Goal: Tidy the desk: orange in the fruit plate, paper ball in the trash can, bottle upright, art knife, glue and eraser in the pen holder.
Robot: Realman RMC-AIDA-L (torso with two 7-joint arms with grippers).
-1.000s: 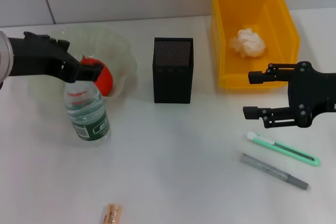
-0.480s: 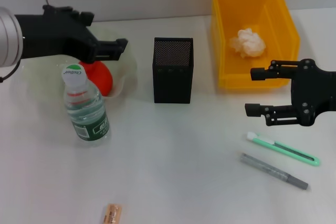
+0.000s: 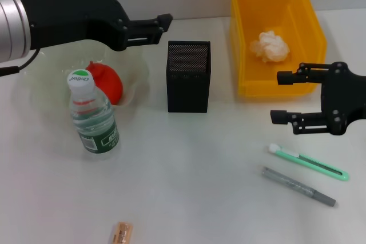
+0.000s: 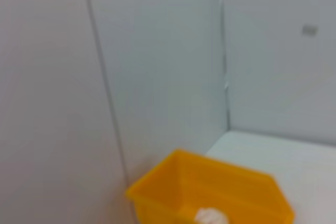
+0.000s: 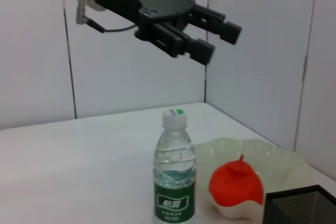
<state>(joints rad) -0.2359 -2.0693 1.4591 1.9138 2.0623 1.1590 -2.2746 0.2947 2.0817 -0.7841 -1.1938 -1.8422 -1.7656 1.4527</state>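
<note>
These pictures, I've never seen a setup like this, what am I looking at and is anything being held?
It is a two-armed robot tidying a desk. The main picture looks down from its head; the other two come from cameras on its wrists. The left tool hangs open and empty above the fruit plate, which holds the orange. The bottle stands upright beside it. The right tool, also open and empty, hovers near the trash can containing the paper ball. The pen holder, a green knife, a grey stick and the eraser lie on the desk.

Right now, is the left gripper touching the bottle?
Apart. In the right wrist view the left gripper, fingers open, hangs well above the bottle, with bare wall showing between them; the cap is uncovered.
</note>
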